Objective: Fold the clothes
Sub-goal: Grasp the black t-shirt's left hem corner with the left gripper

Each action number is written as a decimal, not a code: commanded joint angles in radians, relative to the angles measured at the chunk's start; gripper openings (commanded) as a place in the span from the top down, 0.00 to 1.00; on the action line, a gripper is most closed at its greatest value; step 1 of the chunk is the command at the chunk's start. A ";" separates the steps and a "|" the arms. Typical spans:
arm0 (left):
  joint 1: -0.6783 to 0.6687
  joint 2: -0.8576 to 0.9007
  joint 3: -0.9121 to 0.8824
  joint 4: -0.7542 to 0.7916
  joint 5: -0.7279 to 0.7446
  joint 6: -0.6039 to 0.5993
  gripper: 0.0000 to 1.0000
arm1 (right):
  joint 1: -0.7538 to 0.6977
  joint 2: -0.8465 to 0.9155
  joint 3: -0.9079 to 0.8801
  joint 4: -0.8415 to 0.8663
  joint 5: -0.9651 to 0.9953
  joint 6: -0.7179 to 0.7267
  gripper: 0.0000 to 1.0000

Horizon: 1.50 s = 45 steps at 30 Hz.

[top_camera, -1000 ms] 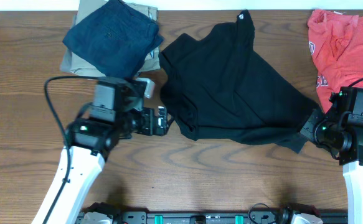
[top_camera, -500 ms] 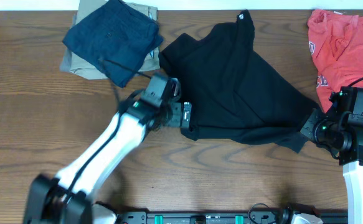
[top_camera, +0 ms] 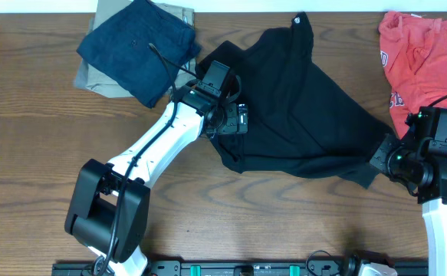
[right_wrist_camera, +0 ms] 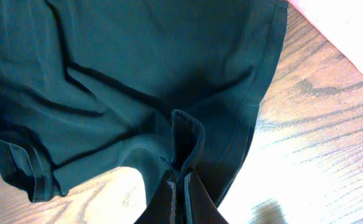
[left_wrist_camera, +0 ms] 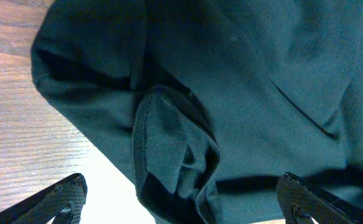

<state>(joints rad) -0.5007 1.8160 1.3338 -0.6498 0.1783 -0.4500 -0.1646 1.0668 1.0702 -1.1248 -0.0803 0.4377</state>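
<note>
Because the hem probably wants anchoring, the right gripper (top_camera: 379, 157) at lower right is pinching a fold of the soft black short-sleeved T-shirt (top_camera: 300, 107), which lies rumpled mid-frame on the brown wooden table (top_camera: 24, 153). Beyond, the left gripper (top_camera: 237, 120) hangs spread wide over its left edge, probably to grab there. No basket shows; a folded navy garment (top_camera: 135, 46) tops a khaki one (top_camera: 85, 77), upper left.

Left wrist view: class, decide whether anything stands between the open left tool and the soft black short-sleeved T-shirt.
Nothing visible does. The left tool hangs open right over the soft black short-sleeved T-shirt, whose own rumpled fold lies under the gap. The navy blue folded garment sits off to the side, clear of that path.
</note>
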 commanded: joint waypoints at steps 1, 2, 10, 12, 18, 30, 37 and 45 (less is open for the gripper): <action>-0.003 0.011 0.013 -0.015 0.011 -0.100 0.02 | -0.012 -0.001 0.003 0.003 -0.006 -0.021 0.99; -0.003 0.011 0.013 -0.021 0.012 -0.146 0.02 | -0.012 -0.001 0.003 0.003 -0.006 -0.021 0.99; -0.021 0.089 0.013 -0.042 -0.048 -0.199 0.02 | -0.012 -0.001 0.003 0.005 -0.006 -0.021 0.99; -0.023 0.121 0.013 -0.046 -0.048 -0.221 0.02 | -0.012 -0.001 0.003 0.005 -0.006 -0.021 0.99; -0.023 0.174 0.013 -0.023 -0.048 -0.225 0.02 | -0.012 -0.001 0.003 0.006 -0.006 -0.021 0.99; -0.066 0.172 0.013 0.027 -0.048 -0.210 0.02 | -0.012 0.000 0.003 0.011 -0.006 -0.028 0.99; -0.064 0.129 0.013 0.022 -0.048 -0.210 0.02 | -0.012 0.000 0.003 0.014 -0.005 -0.028 0.98; -0.075 0.136 0.012 0.015 -0.048 -0.210 0.02 | -0.012 0.000 0.003 0.029 -0.006 -0.028 0.98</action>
<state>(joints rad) -0.5709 1.9560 1.3342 -0.6277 0.1493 -0.6579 -0.1646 1.0668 1.0702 -1.1019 -0.0803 0.4240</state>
